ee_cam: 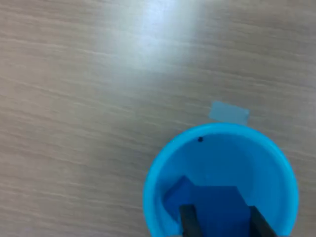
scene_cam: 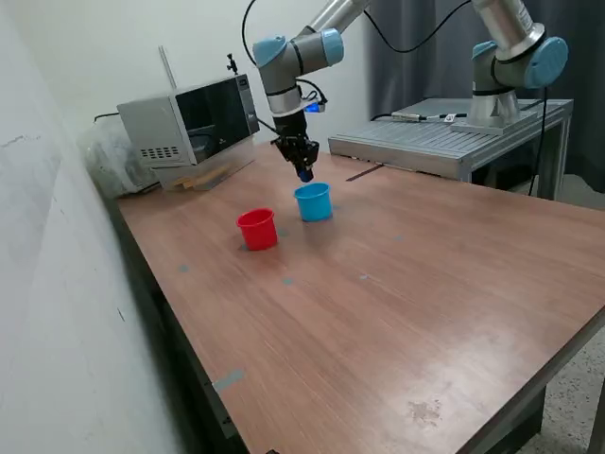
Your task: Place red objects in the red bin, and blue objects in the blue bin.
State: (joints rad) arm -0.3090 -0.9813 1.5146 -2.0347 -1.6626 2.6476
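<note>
Dark blue cube (ee_cam: 217,205) sits between the gripper (scene_cam: 303,174) fingers (ee_cam: 188,222), which are narrowed and holding it, right over the mouth of the light blue cup (scene_cam: 313,201), w/ more dark blue visible at the cup's bottom in the wrist view, though can't tell if that's a 2nd cube. Red cup (scene_cam: 257,229) stands near it, toward the exterior view's left, both upright on the wooden table (scene_cam: 397,293). Microwave (scene_cam: 189,121) sits at the table's far edge.

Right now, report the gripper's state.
Gripper: shut on a dark blue cube, held above the light blue cup.
</note>
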